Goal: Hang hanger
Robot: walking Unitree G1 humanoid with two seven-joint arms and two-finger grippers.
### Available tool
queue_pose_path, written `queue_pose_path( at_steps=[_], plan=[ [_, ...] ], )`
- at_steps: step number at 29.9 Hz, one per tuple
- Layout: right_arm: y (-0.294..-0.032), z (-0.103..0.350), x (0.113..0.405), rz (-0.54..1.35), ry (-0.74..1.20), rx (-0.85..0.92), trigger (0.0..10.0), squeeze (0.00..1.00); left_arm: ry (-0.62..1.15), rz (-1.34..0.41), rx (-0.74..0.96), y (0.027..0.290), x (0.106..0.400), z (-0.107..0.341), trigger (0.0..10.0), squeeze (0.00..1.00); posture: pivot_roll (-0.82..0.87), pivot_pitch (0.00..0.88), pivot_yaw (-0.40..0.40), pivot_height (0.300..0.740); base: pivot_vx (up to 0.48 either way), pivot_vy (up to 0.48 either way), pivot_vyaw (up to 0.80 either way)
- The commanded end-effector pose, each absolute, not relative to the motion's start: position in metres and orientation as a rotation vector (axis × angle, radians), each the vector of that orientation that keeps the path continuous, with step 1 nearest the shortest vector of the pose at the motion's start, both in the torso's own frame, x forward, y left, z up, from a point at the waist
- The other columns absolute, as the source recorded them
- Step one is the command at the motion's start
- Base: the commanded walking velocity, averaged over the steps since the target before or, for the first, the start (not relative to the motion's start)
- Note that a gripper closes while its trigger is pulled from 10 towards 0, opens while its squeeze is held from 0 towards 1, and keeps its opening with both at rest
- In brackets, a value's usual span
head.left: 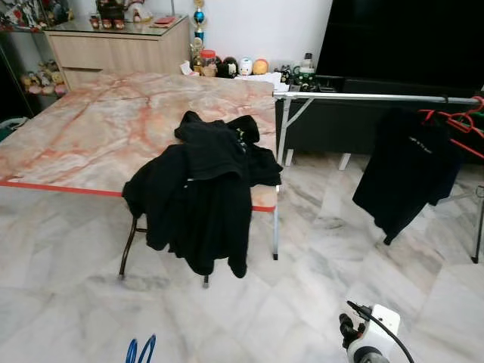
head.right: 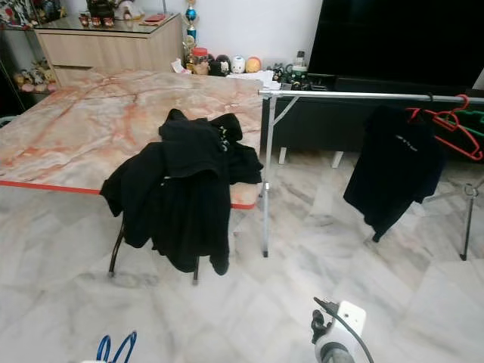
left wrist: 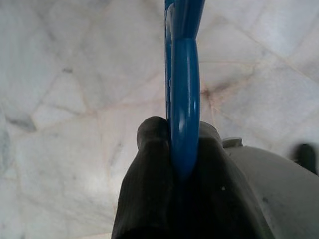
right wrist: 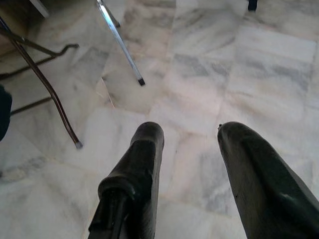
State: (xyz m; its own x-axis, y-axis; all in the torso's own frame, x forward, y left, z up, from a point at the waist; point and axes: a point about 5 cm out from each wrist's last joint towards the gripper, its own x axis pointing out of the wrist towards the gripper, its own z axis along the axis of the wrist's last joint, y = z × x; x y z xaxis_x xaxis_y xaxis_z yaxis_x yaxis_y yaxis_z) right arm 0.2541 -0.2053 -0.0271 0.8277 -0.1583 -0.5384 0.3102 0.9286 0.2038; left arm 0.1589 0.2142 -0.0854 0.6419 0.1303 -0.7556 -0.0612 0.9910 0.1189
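Carrying blue hanger toward rail, not hung yet.
Left gripper (left wrist: 174, 164) low at left, fingers pinching the blue hanger (left wrist: 184, 99) over marble floor; black clothes (head.left: 200, 193) heaped on table edge (head.left: 68, 187) centre; right gripper (right wrist: 192, 154) spread, holding nothing; clothes rail (head.left: 363, 97) at right with red hangers (head.left: 454, 121). Next, probably: approach rail, raise hanger, hook it on.

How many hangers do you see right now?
At least 3: a blue hanger clamped in the left gripper, and a red hanger and green hanger on the rail; the hung black shirt may hide another.
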Motion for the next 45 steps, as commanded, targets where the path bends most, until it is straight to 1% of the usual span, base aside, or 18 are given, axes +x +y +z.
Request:
queue_pose_path(
  at_steps=[1,12,18,22,26,29,31,34,35,37,38,39,40,41,42,43,44,45],
  plan=[
    [-0.209,-0.028,0.253,-0.264,0.540,0.293,10.0,0.00,0.873,0.098,0.091,0.212,0.157,-0.087,10.0,0.00,0.07,0.041,0.034,0.740,0.000,-0.480,0.00],
    [-0.206,-0.026,0.256,-0.245,0.520,0.300,10.0,0.00,0.827,0.068,0.116,0.210,0.170,-0.081,10.0,0.00,0.07,0.037,0.038,0.740,0.000,-0.480,0.00],
    [-0.207,-0.020,0.264,-0.184,0.511,0.235,10.0,0.00,0.780,-0.032,0.162,0.204,0.183,-0.074,10.0,0.00,0.07,0.031,0.040,0.740,0.000,-0.201,0.00],
    [-0.205,-0.012,0.274,-0.020,0.509,0.076,10.0,0.00,0.700,-0.149,0.302,0.208,0.204,-0.059,10.0,0.00,0.05,0.024,0.049,0.740,0.000,0.000,0.00],
    [-0.206,-0.002,0.280,0.075,0.462,0.026,10.0,0.00,0.625,-0.181,0.315,0.212,0.213,-0.048,10.0,0.00,0.04,0.019,0.044,0.740,0.000,0.000,0.00],
    [-0.203,0.015,0.290,0.291,0.404,-0.018,10.0,0.00,0.585,-0.399,0.376,0.202,0.222,-0.038,10.0,0.00,0.04,0.013,0.040,0.740,0.000,0.000,0.00],
    [-0.200,0.019,0.291,0.361,0.395,-0.043,10.0,0.00,0.576,-0.456,0.383,0.197,0.224,-0.035,10.0,0.00,0.04,0.005,0.040,0.740,0.000,0.000,0.00],
    [-0.194,0.029,0.295,0.576,0.394,-0.115,10.0,0.00,0.532,-0.583,0.480,0.192,0.241,-0.019,10.0,0.00,0.03,0.000,0.043,0.740,0.000,0.000,0.00],
    [-0.194,0.029,0.295,0.576,0.394,-0.115,10.0,0.00,0.532,-0.583,0.480,0.192,0.241,-0.019,10.0,0.00,0.03,0.000,0.043,0.740,0.000,0.000,0.00],
    [-0.190,0.031,0.293,0.711,0.410,-0.147,10.0,0.00,0.526,-0.682,0.522,0.188,0.247,-0.011,10.0,0.00,0.04,0.000,0.040,0.740,0.000,0.000,0.00],
    [-0.190,0.031,0.293,0.711,0.410,-0.147,10.0,0.00,0.526,-0.682,0.522,0.188,0.247,-0.011,10.0,0.00,0.04,0.000,0.040,0.740,0.000,0.000,0.00],
    [-0.188,0.033,0.289,0.809,0.424,-0.164,10.0,0.00,0.537,-0.757,0.540,0.185,0.250,-0.007,10.0,0.00,0.04,0.000,0.038,0.740,0.000,0.000,0.00],
    [-0.185,0.037,0.281,1.016,0.450,-0.187,10.0,0.00,0.575,-0.936,0.583,0.180,0.249,0.002,10.0,0.00,0.04,0.000,0.035,0.740,0.000,0.000,0.00],
    [-0.185,0.037,0.281,1.016,0.450,-0.187,10.0,0.00,0.575,-0.936,0.583,0.180,0.249,0.002,10.0,0.00,0.04,0.000,0.035,0.740,0.000,0.000,0.00],
    [-0.183,0.043,0.275,1.153,0.462,-0.194,10.0,0.00,0.605,-1.052,0.617,0.178,0.248,0.010,10.0,0.00,0.04,0.000,0.035,0.740,0.000,0.000,0.00],
    [-0.182,0.046,0.274,1.209,0.470,-0.200,10.0,0.00,0.621,-1.110,0.630,0.176,0.247,0.013,10.0,0.00,0.04,0.000,0.034,0.740,0.000,0.000,0.00],
    [-0.182,0.046,0.274,1.209,0.470,-0.200,10.0,0.00,0.621,-1.110,0.630,0.176,0.247,0.013,10.0,0.00,0.04,0.000,0.034,0.740,0.000,0.000,0.00],
    [-0.178,0.048,0.270,1.310,0.493,-0.229,10.0,0.00,0.639,-1.209,0.667,0.172,0.245,0.020,10.0,0.00,0.04,0.002,0.040,0.740,0.000,0.000,0.00]
  ],
)
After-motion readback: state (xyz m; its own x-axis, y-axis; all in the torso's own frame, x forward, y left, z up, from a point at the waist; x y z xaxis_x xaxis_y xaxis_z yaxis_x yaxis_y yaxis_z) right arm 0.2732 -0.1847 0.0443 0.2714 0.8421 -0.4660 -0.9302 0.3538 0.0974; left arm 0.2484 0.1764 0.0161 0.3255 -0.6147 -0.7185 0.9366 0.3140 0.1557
